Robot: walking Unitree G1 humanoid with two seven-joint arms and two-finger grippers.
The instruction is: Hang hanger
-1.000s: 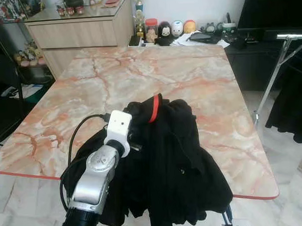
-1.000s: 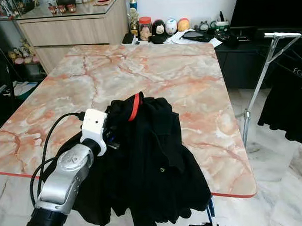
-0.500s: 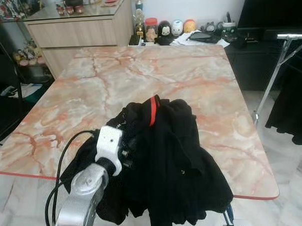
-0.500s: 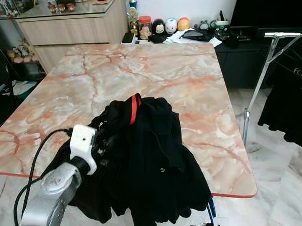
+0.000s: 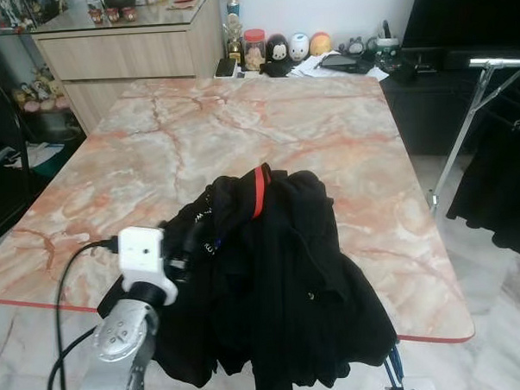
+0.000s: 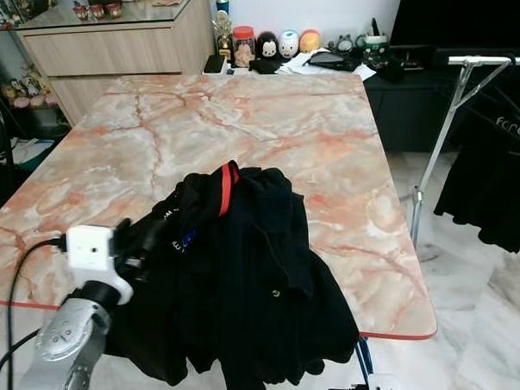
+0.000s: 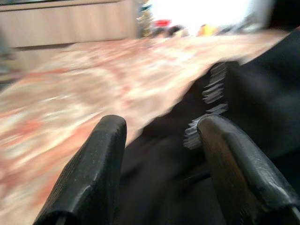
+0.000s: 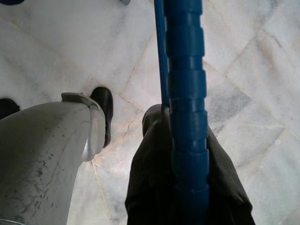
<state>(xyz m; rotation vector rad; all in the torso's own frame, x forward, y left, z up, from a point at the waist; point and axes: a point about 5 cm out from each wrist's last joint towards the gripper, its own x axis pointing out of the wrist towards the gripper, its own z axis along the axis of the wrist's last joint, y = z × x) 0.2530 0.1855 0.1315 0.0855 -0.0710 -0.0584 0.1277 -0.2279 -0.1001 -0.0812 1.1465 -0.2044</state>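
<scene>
The blue hanger [image 8: 185,112] is clamped in the right pincer [image 8: 187,187], both black fingers closed on its ribbed stem; the arm hangs low, over the pale floor [image 8: 61,51] beside the robot's foot. In the right eye view a bit of the hanger shows at the bottom edge, right of centre, below the tabletop's near edge.

The step in hand looks like getting the black clothes [image 5: 281,280] ready for the hanger. They lie heaped in the lower centre of the left eye view, on the marble tabletop [image 5: 266,126], spilling over its near edge, with a red loop [image 5: 258,191] at the top of the pile. The left pincer [image 7: 164,154] sits at the pile's left side, lower left of the frame, fingers spread apart with only dark cloth behind them, gripping nothing.

Next, judging from this, the left pincer needs to find the collar near the red loop and hold it open or lifted so the right arm can bring the hanger up and thread it in. After that comes the clothes rail [image 5: 496,62] at the upper right. The heap is bunched, so picking a single layer will be the hard part.

Compared with a second ago, the left arm has drawn back and to the left, away from the top of the pile. The clothes look unmoved.
</scene>
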